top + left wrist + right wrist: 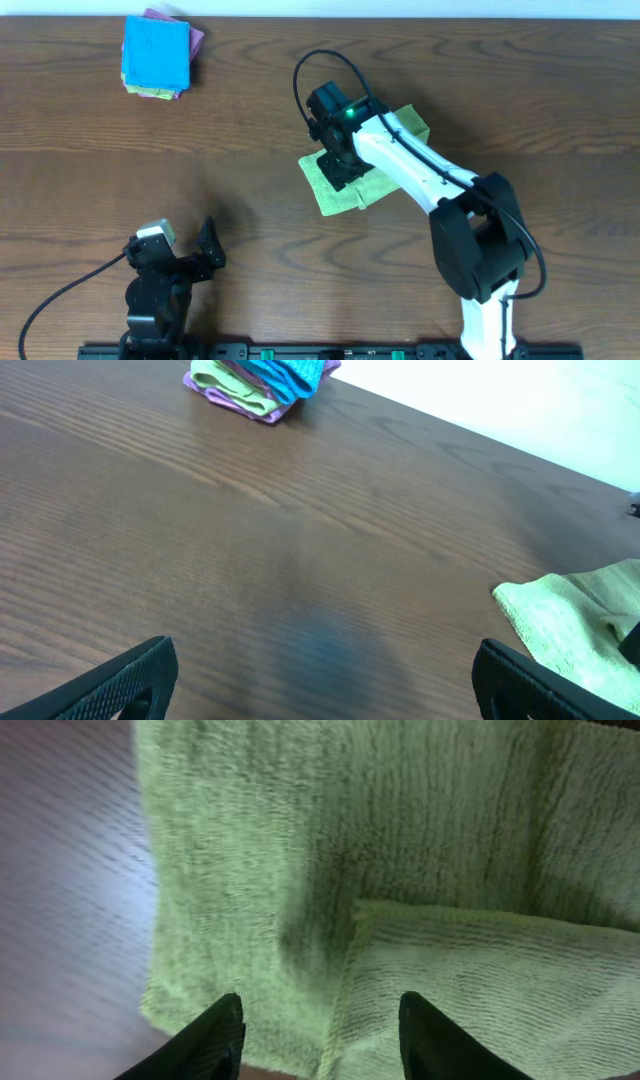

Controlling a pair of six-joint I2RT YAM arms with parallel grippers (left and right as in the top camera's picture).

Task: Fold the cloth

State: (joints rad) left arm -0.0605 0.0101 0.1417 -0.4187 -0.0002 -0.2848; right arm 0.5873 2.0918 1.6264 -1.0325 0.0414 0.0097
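**The cloth lies part-folded under the right pincer**

The cloth (330, 192) (560, 625) (260, 840), a lime-green square of soft, plain microfibre, lies on the dark brown wood-grain worktop (250, 200), right of centre and in the half farther from the arm bases. In the overhead view it runs on a slant, one end towards the near left and the other towards the far right, with the white right arm crossing over its middle. The right wrist view shows two layers: an upper flap with a stitched edge and a corner lies on top of a flat lower layer, whose left edge meets bare wood.

The right pincer (338, 178) (320, 1030) is directly over the cloth, pointing down. Its two black fingers (222, 1035) stand partly apart, one on each side of the flap's edge, and no fabric is seen bunched or clamped between them.

The left pincer (325, 690) sits low near the front left of the worktop, well apart from the cloth. Its fingers are spread wide with only bare wood between them.

At the far left corner, a stack of folded cloths (157, 55) (260, 385) rests by itself: a bright blue one on top, with pink-purple and pale yellow-green layers showing beneath.
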